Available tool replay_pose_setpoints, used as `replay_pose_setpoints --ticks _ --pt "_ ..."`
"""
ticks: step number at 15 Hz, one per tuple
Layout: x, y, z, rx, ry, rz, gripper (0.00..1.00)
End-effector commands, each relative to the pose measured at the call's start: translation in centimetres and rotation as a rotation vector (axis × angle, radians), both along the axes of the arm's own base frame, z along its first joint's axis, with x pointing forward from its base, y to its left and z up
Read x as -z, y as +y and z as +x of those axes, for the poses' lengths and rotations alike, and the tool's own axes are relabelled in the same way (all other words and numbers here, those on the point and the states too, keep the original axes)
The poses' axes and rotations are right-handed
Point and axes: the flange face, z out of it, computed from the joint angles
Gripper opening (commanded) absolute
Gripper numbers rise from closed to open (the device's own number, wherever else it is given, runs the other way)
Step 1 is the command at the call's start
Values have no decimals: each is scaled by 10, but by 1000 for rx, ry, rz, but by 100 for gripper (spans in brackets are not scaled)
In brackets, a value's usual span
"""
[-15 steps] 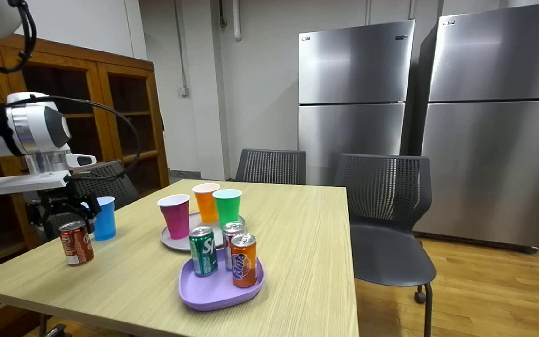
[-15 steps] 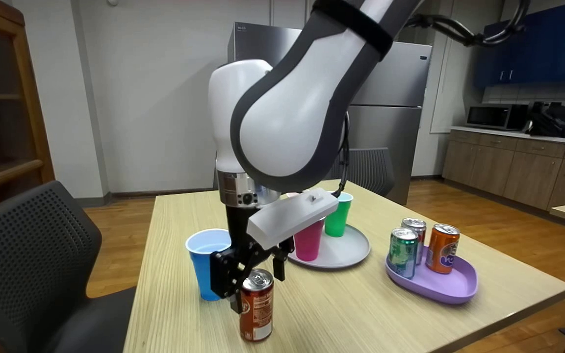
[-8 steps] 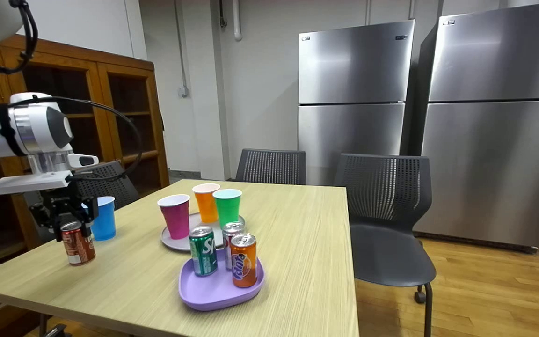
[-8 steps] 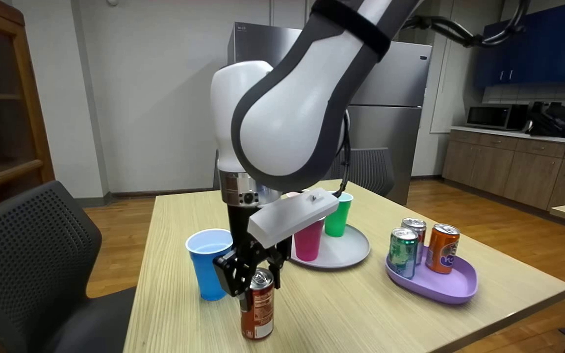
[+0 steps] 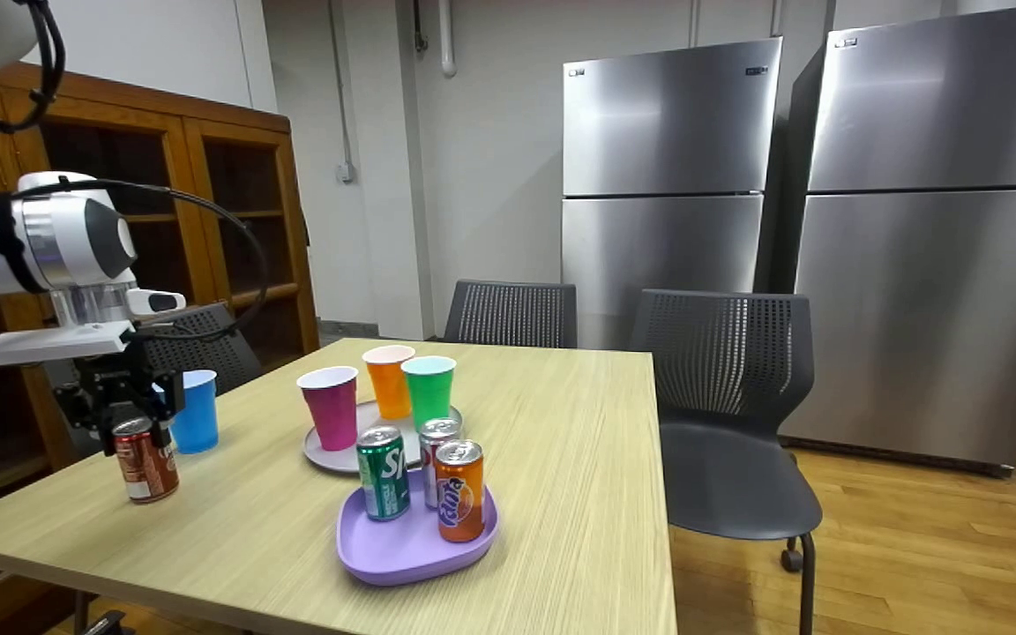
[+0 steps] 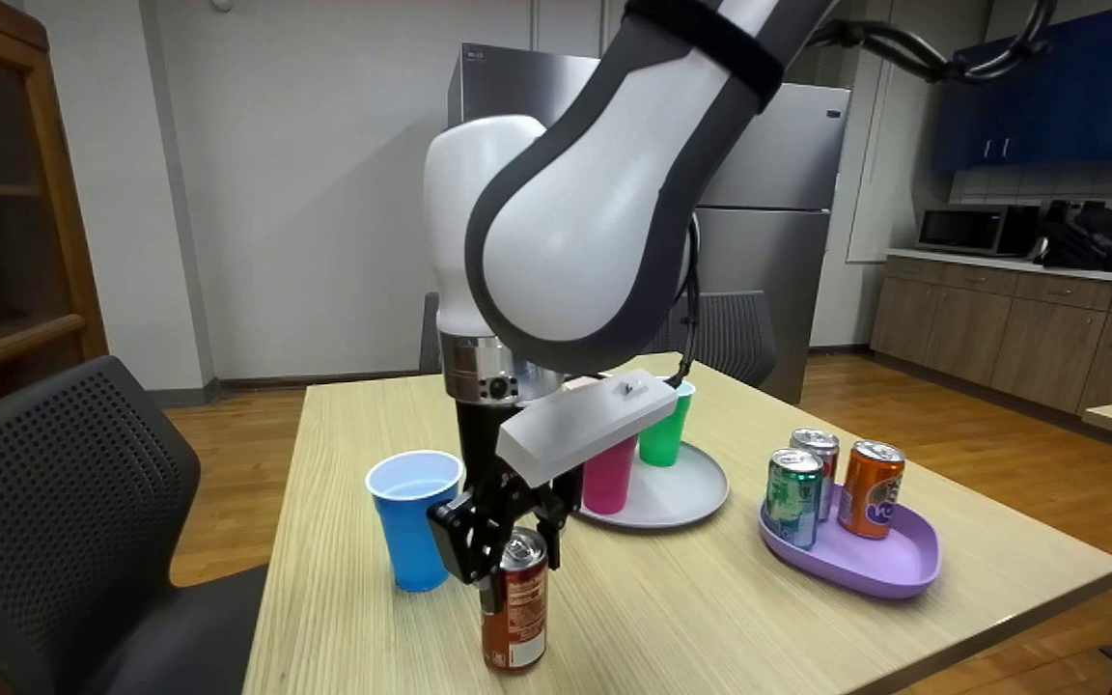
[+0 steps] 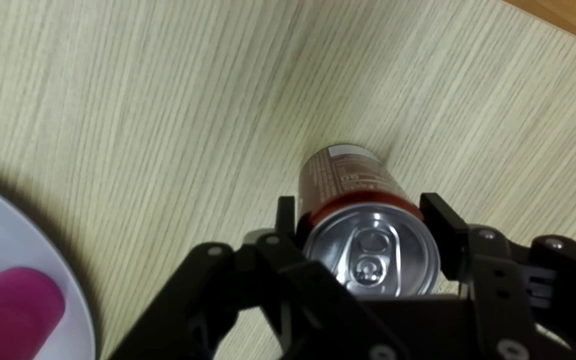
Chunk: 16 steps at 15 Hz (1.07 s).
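A red-brown soda can (image 6: 517, 632) with a silver lid stands upright on the wooden table. My gripper (image 6: 521, 571) reaches down over the top of it, one finger on each side. In the wrist view the can (image 7: 353, 172) fills the space between the dark finger pads (image 7: 440, 230), and the gripper (image 7: 358, 215) is shut on it near the rim. Part of the lid is hidden by the finger links. A blue cup (image 6: 409, 541) stands close beside the gripper, also seen as the blue cup (image 5: 197, 414) just behind it.
A grey plate (image 6: 696, 497) carries a magenta cup (image 5: 332, 410), an orange cup (image 5: 391, 388) and a green cup (image 5: 430, 392). A purple tray (image 5: 411, 564) holds a green can (image 5: 383, 476), an orange can (image 5: 460, 494) and a silver-red can (image 5: 431, 467). Dark chairs (image 6: 64, 502) surround the table.
The fingers have drawn in from standing wide around the can to closing on its sides. Since then gripper and can have shifted slightly together, staying at table level.
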Motion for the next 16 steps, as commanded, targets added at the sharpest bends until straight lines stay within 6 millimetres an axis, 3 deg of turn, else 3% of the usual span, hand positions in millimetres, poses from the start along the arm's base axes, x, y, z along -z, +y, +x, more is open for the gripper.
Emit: replay_pose_setpoints --ticks 1,8,16 --pt "-24 -21 -18 22 -24 8 38" --pt "-38 -72 -48 89 -46 3 38" --pt "-46 -143 -89 254 -61 16 38"
